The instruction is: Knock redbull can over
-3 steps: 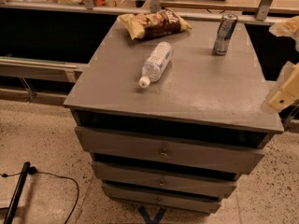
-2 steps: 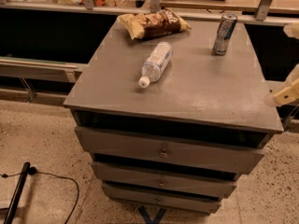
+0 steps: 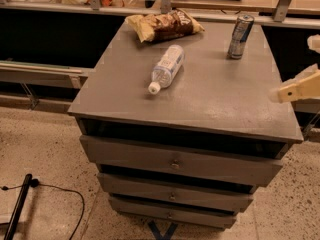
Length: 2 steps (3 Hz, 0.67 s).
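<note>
The redbull can [image 3: 240, 29] stands upright on the far right part of the grey cabinet top [image 3: 215, 94]; it is blue and silver with a shiny top. My gripper [image 3: 292, 68] comes in from the right edge of the view, over the cabinet's right side, nearer to me than the can and well apart from it. One cream finger [image 3: 296, 89] points left, and the other finger [image 3: 314, 42] shows only at the frame edge. The gripper is open and holds nothing.
A clear water bottle [image 3: 166, 68] with a white cap lies on its side at the middle of the top. A chip bag [image 3: 164, 24] lies at the back. The cabinet has drawers [image 3: 175, 163] below. A cable [image 3: 55, 194] lies on the floor at left.
The lower cream finger has turned from steeply tilted to nearly level at the right edge. The can, bottle and bag have not moved.
</note>
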{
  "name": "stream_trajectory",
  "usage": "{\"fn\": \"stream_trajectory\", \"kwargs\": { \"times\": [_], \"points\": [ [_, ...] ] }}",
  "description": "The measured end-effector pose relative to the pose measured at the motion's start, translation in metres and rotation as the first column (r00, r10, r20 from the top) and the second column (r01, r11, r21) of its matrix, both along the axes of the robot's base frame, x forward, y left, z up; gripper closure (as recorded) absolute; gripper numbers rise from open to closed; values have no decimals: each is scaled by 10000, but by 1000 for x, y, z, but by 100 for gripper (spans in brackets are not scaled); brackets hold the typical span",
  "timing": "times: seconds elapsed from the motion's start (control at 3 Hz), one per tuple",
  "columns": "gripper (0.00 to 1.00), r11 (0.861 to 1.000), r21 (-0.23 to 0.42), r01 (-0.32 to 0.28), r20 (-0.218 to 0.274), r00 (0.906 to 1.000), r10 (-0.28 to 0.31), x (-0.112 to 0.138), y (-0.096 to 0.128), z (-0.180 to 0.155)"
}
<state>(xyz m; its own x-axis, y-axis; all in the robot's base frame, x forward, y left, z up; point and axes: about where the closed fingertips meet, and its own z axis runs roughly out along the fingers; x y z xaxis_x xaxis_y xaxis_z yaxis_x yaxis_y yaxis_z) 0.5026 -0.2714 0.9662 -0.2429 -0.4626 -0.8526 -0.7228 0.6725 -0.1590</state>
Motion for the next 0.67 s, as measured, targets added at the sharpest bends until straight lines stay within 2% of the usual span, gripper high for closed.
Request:
{"fn": "stream_trajectory", "kwargs": {
  "times": [0.33,0.67],
  "points": [
    [0,9928,739,939,-18,9956,-940,17,-11,-26],
    [0,9807,1407,1357,383,9891,-1424,46,-18,-38]
  ]
}}
